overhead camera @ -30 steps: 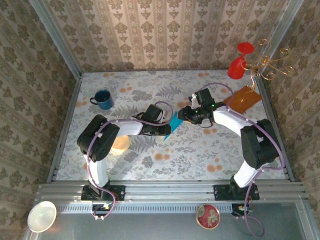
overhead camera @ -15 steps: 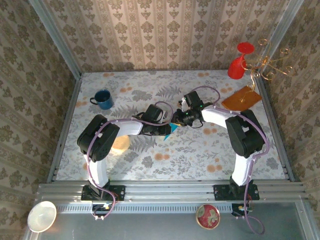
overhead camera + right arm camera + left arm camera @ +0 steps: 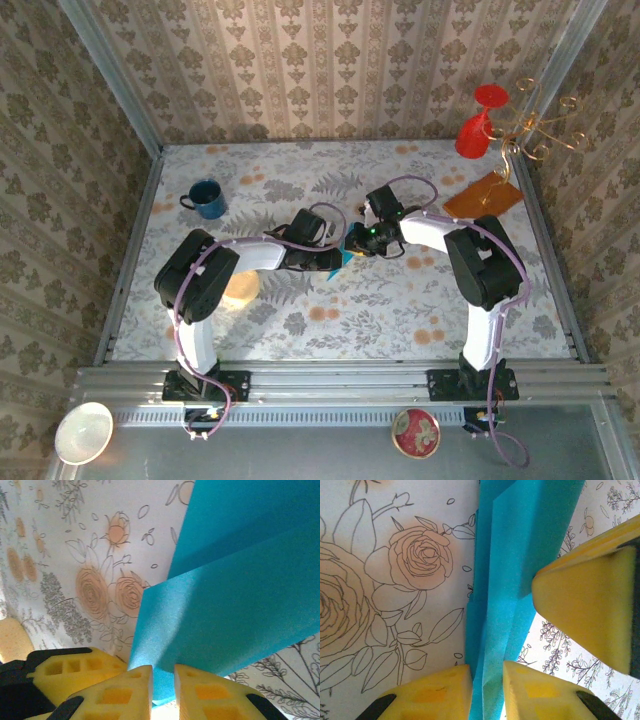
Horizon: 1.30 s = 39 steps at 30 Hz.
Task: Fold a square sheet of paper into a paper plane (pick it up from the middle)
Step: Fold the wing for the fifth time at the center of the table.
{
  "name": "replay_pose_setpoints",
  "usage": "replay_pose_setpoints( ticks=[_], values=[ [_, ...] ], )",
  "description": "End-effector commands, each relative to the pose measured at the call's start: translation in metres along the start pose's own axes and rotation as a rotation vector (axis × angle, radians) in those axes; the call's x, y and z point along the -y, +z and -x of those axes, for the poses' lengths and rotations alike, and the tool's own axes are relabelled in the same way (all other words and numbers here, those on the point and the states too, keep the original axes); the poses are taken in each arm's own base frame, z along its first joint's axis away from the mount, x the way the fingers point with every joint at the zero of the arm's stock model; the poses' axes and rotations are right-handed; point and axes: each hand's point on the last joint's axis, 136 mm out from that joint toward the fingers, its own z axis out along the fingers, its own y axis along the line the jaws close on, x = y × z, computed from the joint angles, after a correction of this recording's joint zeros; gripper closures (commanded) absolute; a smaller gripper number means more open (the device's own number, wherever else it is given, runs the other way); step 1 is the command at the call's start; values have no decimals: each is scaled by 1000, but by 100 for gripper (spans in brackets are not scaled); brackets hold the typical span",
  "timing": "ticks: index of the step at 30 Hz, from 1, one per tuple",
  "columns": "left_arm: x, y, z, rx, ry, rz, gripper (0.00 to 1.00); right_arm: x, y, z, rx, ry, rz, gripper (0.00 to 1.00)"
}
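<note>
Paper: the teal paper (image 3: 347,256) sits at the middle of the surface (image 3: 400,300), caught between the two claws where they meet.
Left claw: the left claw (image 3: 335,262) is nearly closed and pinches the paper. In its wrist view the stacked layers run straight down between its two yellow fingers (image 3: 427,692).
Right claw: the right claw (image 3: 358,240) is also nearly closed on the paper. In its wrist view the corner of a flap passes between its fingertips.
Shape so far: the paper is no longer a flat square. The left wrist view shows a long narrow band with lengthwise creases and overlapping layers, and the right wrist view shows one flap lying slantwise over another.
Done: the pick-up and, by the look of it, the first folds.
Left: no sharp nose or spread wings can be made out, so the closing folds and the wing creases probably remain. The task seems roughly midway.
Contact with surface: it cannot be told whether the paper's lower edge touches it.
Elsewhere: the mug (image 3: 205,198) and the orange sheet (image 3: 483,197) lie well apart from the work.
</note>
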Motion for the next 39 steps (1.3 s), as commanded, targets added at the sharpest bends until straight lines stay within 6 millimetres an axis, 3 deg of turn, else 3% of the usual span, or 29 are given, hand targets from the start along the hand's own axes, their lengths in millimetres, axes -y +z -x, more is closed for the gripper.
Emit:
replay_pose_setpoints(
  ticks=[1,31,39],
  values=[
    [-36,22,-52,-158,-31,108,74,7,2,2,-4,3,-45,79],
    [-35,22,-52,-158,-35,104,75,20,11,-8,-45,19,-67,79],
    [-12,2,-30,-91,-15,57,74,32,19,-15,-79,28,-99,78]
  ],
)
